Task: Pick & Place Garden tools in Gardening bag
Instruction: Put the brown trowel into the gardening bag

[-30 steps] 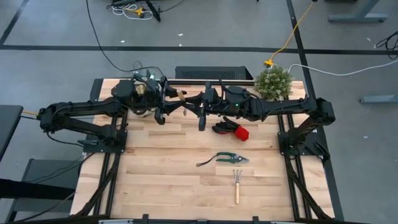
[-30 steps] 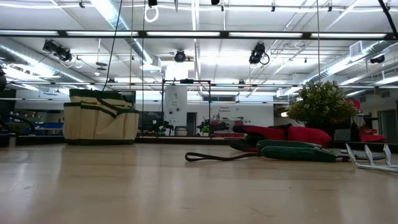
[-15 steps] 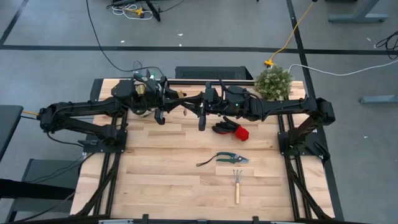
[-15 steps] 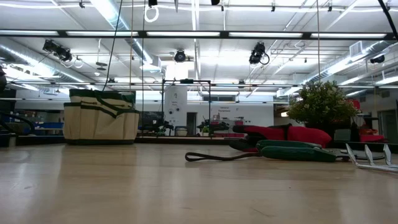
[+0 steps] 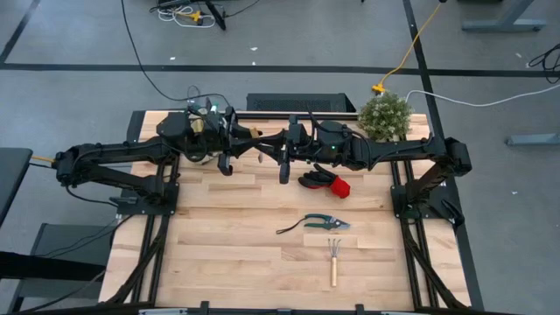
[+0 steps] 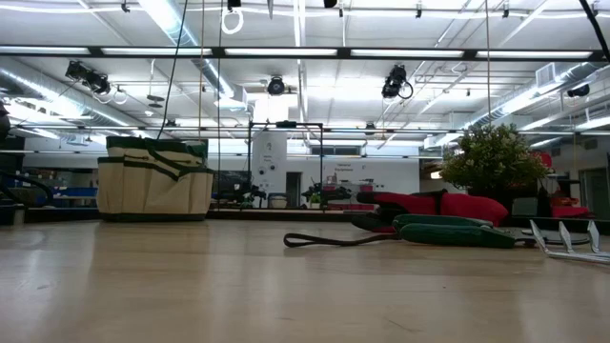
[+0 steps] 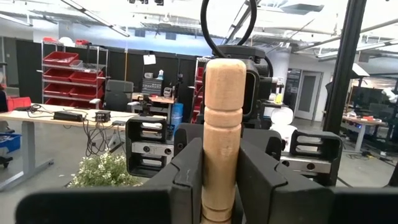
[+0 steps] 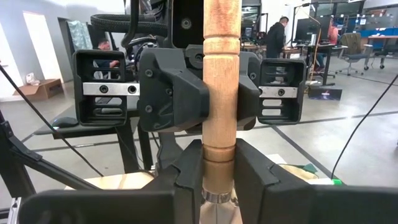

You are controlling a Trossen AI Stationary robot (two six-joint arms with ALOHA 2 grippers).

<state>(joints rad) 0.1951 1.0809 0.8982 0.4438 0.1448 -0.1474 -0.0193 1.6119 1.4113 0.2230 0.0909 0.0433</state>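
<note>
A wooden-handled garden tool (image 5: 255,134) stands upright in the air over the table's far part, between my two grippers. My left gripper (image 7: 221,168) and my right gripper (image 8: 219,168) face each other, both shut on its handle. The black-and-red gloves (image 5: 325,181), the pruning shears (image 5: 319,222) and a small rake (image 5: 333,259) lie flat on the table. The gardening bag (image 6: 152,179) stands at the far left, mostly hidden under my left arm in the high view. My left gripper pinches the middle of the wooden handle (image 7: 222,140) between its two fingers, coming about level from the table's left side. The fingers lie across the handle, whose rounded free end (image 7: 225,68) sticks up above them. The tool is lifted clear. My right gripper pinches the handle's lower part (image 8: 219,155), just above the metal collar (image 8: 217,198), between its two fingers. It comes level from the table's right side, across the handle and below the left fingers (image 8: 180,93). The tool stands upright, clear of the table.
A bushy green plant (image 5: 385,115) stands at the far right corner. The near half of the wooden table (image 5: 227,262) lies bare to the left of the shears and rake.
My left gripper has shut on the wooden handle, which my right gripper kept holding. Neither arm has shifted, and the tool has stayed in place.
</note>
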